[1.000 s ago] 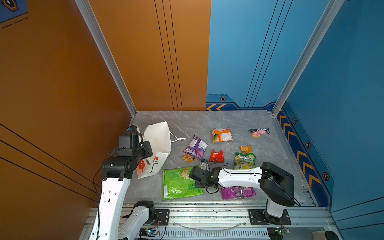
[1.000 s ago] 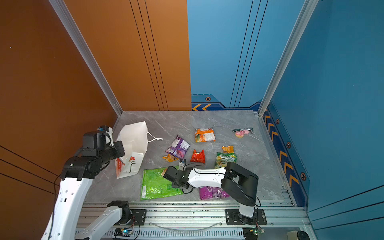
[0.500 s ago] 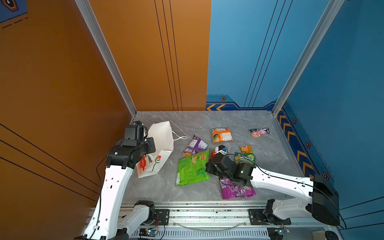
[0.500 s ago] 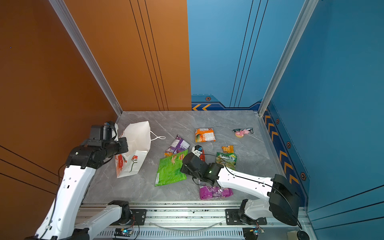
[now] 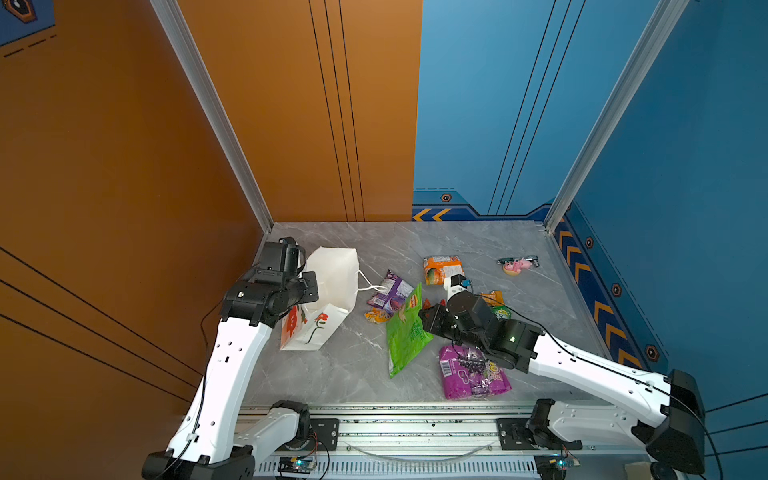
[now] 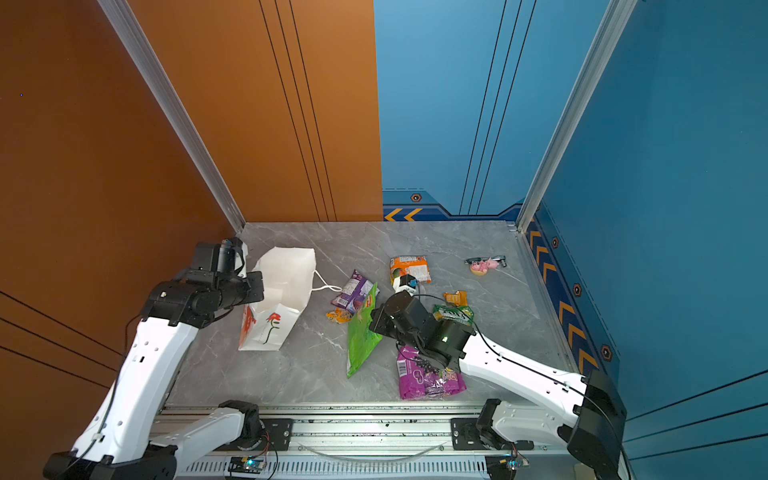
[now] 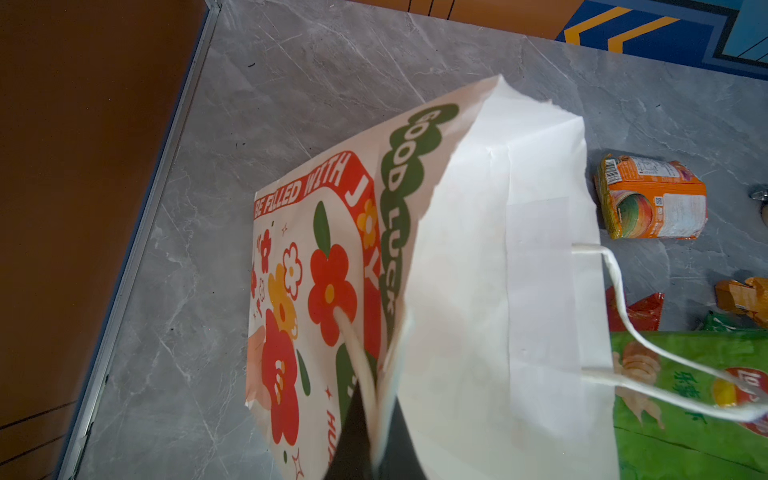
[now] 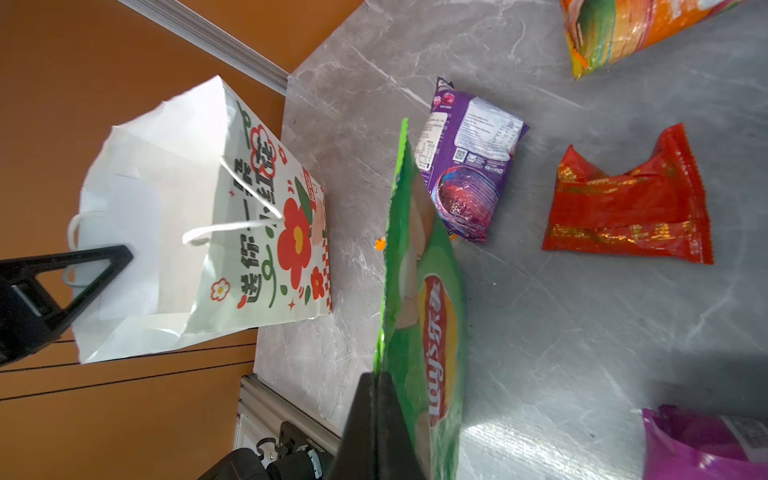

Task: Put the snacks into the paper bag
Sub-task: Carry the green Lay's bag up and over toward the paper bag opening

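Note:
The white paper bag with red flowers stands at the left, mouth open. My left gripper is shut on the bag's rim beside a cord handle. My right gripper is shut on one edge of the large green packet, which hangs edge-on above the table, right of the bag. Lying on the table are the purple packet, the orange one, the red one and the magenta one. The green-yellow packet is partly hidden by my right arm.
A pink toy figurine lies at the back right. Small orange-yellow packets lie by the purple packet and behind my right wrist. An orange wall stands close behind the bag. A metal rail runs along the table's front edge.
My right gripper has lifted the green packet off the front of the table and carried it up and back, so it now hangs on edge. My left gripper has shifted slightly with the bag's rim.

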Controlling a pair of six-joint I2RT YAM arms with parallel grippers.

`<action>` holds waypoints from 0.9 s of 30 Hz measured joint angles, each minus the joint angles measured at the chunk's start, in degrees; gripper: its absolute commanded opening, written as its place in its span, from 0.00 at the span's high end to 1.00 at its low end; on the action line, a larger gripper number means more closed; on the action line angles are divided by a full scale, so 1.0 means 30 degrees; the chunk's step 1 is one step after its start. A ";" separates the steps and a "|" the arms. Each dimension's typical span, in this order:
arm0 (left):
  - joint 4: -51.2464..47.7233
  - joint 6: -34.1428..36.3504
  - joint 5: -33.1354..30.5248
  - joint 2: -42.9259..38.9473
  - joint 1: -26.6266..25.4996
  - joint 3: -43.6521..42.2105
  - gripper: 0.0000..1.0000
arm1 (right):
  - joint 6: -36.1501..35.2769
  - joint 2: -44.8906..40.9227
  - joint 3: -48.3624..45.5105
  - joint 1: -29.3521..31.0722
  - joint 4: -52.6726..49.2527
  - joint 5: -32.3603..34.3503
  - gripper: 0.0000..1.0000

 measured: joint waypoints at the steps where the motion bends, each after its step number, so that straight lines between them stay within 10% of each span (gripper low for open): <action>1: -0.0007 0.0000 -0.0007 0.0066 -0.0080 0.0015 1.00 | -0.0066 -0.0117 0.0109 -0.0087 -0.0131 0.0007 1.00; 27: -0.0073 -0.0226 -0.0080 0.1719 -0.2878 0.1362 1.00 | -0.3643 -0.0073 0.6594 -0.1931 -0.4065 0.0102 1.00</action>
